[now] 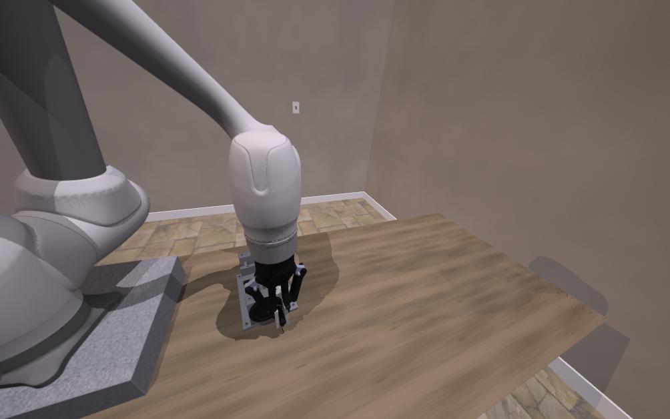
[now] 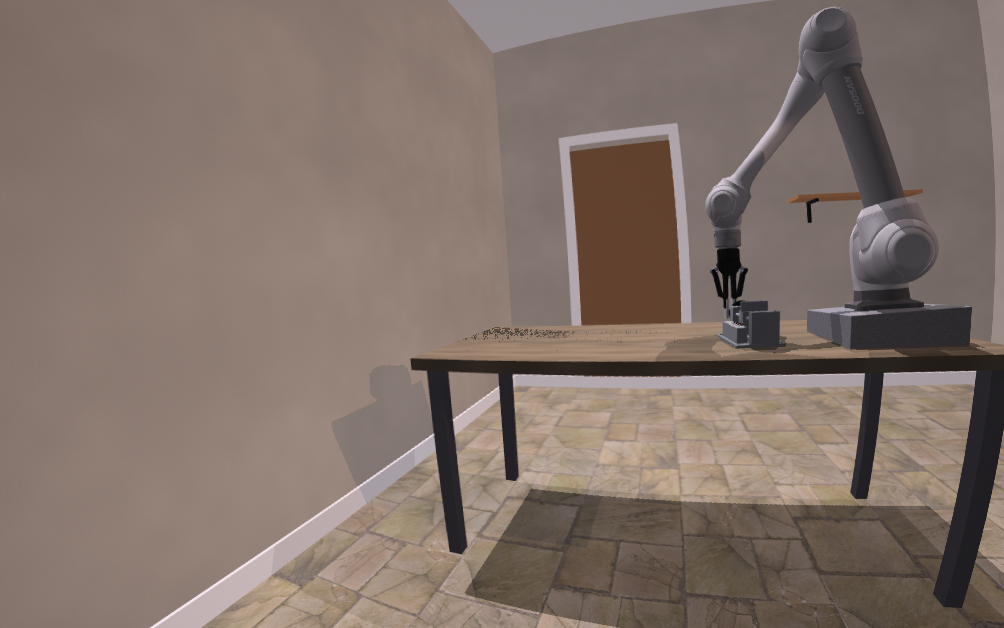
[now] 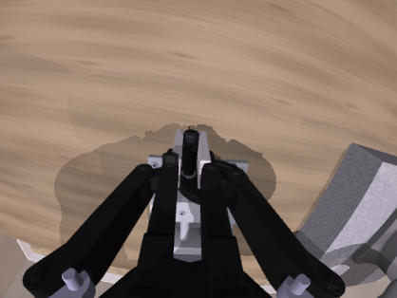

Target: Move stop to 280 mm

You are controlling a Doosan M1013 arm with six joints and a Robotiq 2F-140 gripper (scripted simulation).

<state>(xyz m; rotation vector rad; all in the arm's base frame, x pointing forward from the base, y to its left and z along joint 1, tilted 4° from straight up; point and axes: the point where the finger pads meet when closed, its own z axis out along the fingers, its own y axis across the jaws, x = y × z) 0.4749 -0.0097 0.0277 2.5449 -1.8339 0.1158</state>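
Looking down from the top view, the gripper [image 1: 279,315] hangs vertically over a small grey stop fixture [image 1: 245,296] bolted on a plate near the counter [image 1: 420,296] edge closest to the robot's granite base [image 1: 113,335]; its black fingers [image 1: 281,315] stand narrow, closed on the handwheel's crank handle [image 1: 281,323], with the dark handwheel [image 1: 259,312] disc just beneath them. From the exterior view, the arm descends straight onto the fixture [image 2: 753,325], which sits on the counter [image 2: 592,348] just beside the base [image 2: 888,325]; the gripper [image 2: 727,296] tips meet the fixture's top, and the grip itself is too small to judge. At the wrist view, the two fingers converge on the slender dark handle [image 3: 190,148], which stands between them above the grey fixture [image 3: 187,229]. No scale reading is legible.
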